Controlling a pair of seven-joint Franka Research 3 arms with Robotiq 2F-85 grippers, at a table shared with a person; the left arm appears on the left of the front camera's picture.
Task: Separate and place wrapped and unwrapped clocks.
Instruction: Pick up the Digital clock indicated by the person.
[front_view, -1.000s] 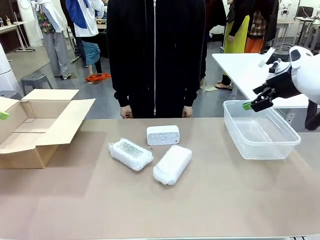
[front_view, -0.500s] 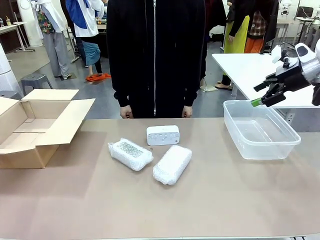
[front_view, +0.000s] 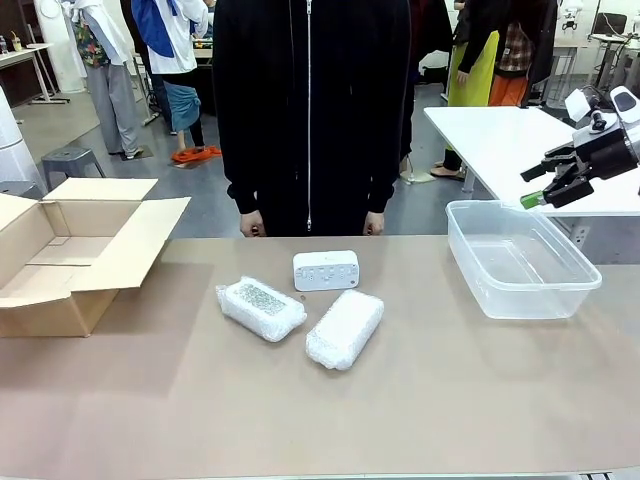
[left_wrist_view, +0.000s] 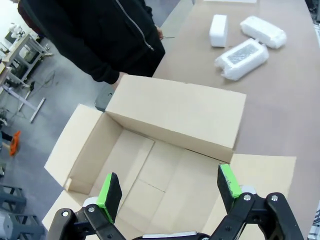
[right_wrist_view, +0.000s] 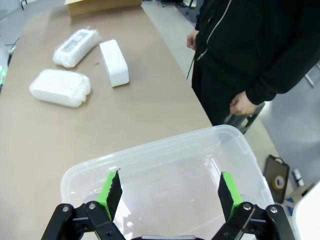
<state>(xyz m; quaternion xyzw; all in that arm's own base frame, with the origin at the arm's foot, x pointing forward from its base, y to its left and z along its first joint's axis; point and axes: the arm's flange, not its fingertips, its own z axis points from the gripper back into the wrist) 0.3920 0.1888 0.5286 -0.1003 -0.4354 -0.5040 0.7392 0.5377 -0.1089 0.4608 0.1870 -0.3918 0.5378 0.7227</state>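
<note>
- The bare white clock (front_view: 326, 270) stands on its long edge near the middle of the table (front_view: 450, 400), toward the far side. Its dotted face is turned to the robot.
- Just nearer the robot lie two bubble-wrapped blocks. The speckled wrapped clock (front_view: 261, 308) is on the left, with a dark-speckled patch showing through its top. The plain wrapped clock (front_view: 345, 329) is on the right and lies at an angle, its far end just beside the bare clock. The two wrapped ones sit close together with a small gap between them.
- A person (front_view: 310, 110) in a black zipped jacket stands at the far edge, right behind the clocks, hands hanging at table height.
- An open cardboard box (front_view: 60, 250) sits at the table's left end, flaps spread outward. The left gripper (left_wrist_view: 168, 172) hangs above its opening — jaws spread wide, holding nothing.
- A clear plastic bin (front_view: 520, 262) sits at the table's right end, well apart from the clocks. The right gripper (front_view: 540, 187) is raised over its far right corner. Its wrist view looks down into the bin — jaws wide apart, holding nothing.
</note>
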